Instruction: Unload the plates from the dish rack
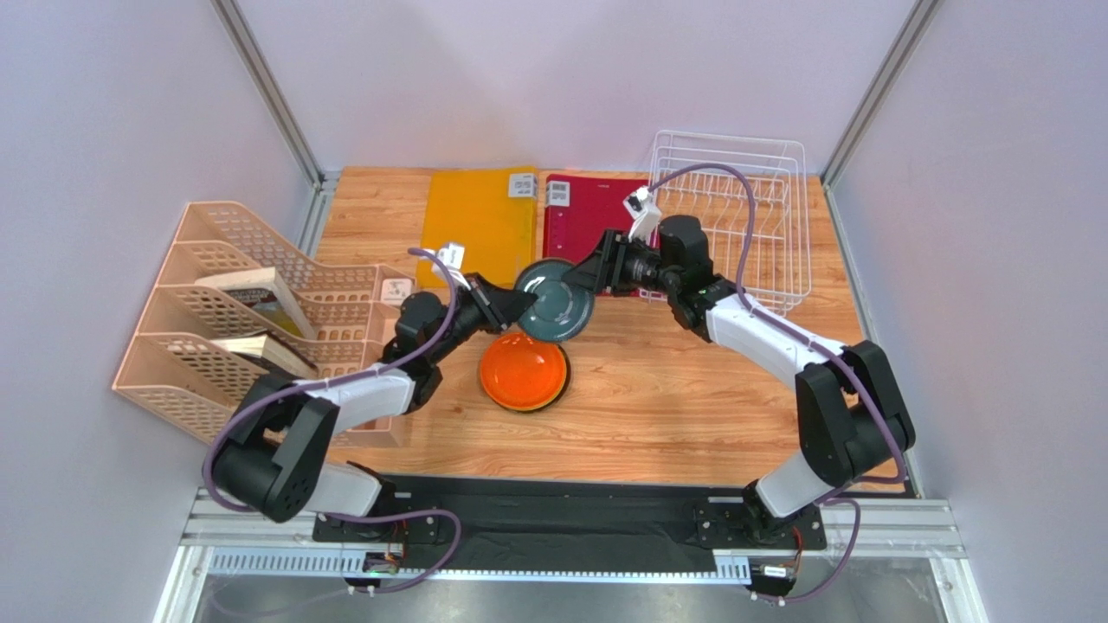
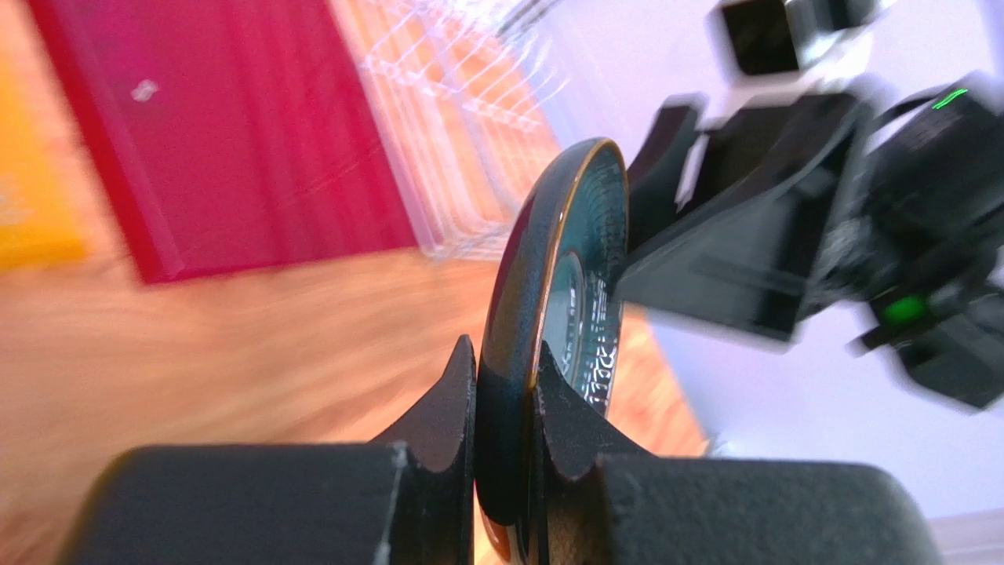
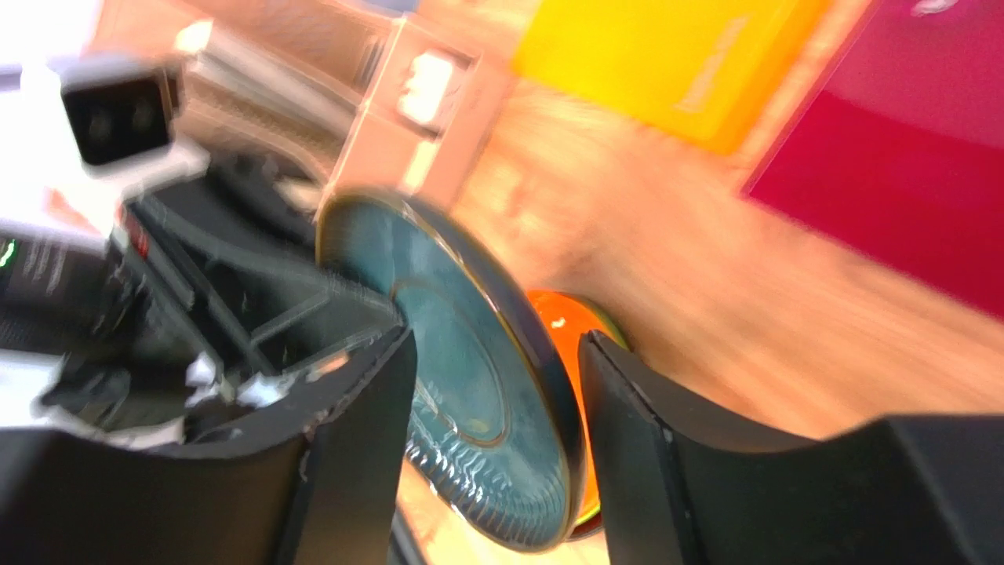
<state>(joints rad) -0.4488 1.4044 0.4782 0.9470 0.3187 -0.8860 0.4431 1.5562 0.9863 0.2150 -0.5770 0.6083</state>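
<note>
The dark grey-teal plate (image 1: pixel 557 301) hangs roughly flat above the table between both grippers. My left gripper (image 1: pixel 511 309) is shut on its rim (image 2: pixel 578 271), which is pinched between both pads. My right gripper (image 1: pixel 588 273) is open: its jaws straddle the plate (image 3: pixel 471 400) with gaps on both sides. The orange plate (image 1: pixel 524 373) lies on the table just below; a sliver of lime green shows at its edge in the right wrist view (image 3: pixel 611 336). The dark red plate is not visible. The white wire dish rack (image 1: pixel 728 214) stands at the back right and looks empty.
An orange folder (image 1: pixel 484 221) and a red folder (image 1: pixel 585 214) lie flat at the back. A beige file organiser (image 1: pixel 247 318) holding books stands on the left. The rack also shows blurred in the left wrist view (image 2: pixel 471 82).
</note>
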